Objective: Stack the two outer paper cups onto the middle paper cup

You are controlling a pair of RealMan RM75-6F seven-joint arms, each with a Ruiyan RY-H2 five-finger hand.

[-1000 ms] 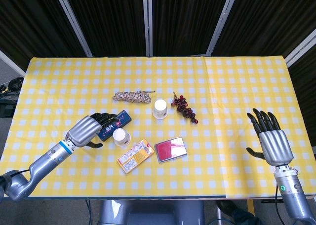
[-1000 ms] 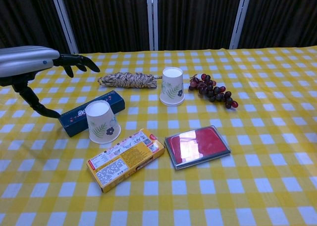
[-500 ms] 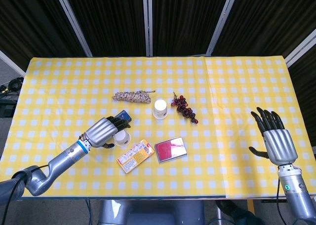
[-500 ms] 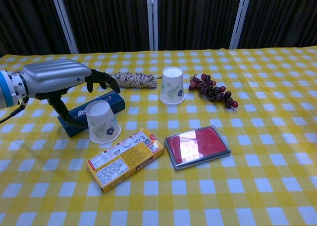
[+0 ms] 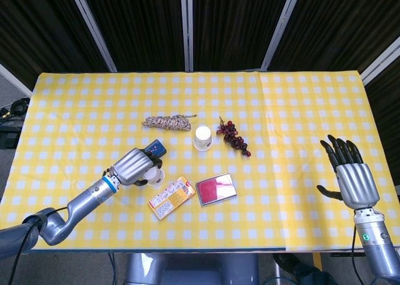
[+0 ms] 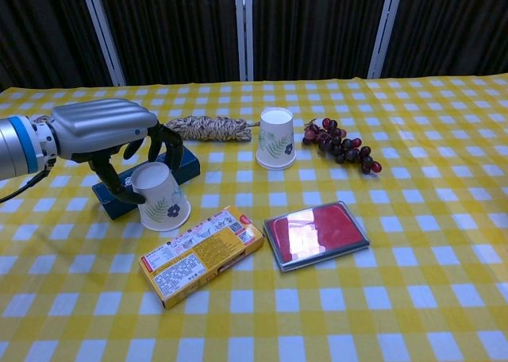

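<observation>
Two white paper cups with leaf prints stand upside down on the yellow checked table. The near cup (image 6: 162, 204) (image 5: 155, 175) leans slightly, and my left hand (image 6: 105, 132) (image 5: 134, 165) reaches over it from the left and grips it, thumb on its left side, fingers curled behind its top. Its rim still touches the cloth. The other cup (image 6: 276, 148) (image 5: 202, 137) stands free further back and to the right. My right hand (image 5: 351, 175) hovers open at the table's right edge, fingers spread, holding nothing; only the head view shows it.
A dark blue box (image 6: 111, 200) lies just behind the gripped cup. A yellow carton (image 6: 201, 255) and a red case (image 6: 317, 235) lie in front. A rope bundle (image 6: 208, 127) and a bunch of grapes (image 6: 341, 149) flank the far cup.
My left hand has moved right and down over the near cup and closed its fingers around it; the cup now tilts. My right hand has drifted slightly toward the table's edge.
</observation>
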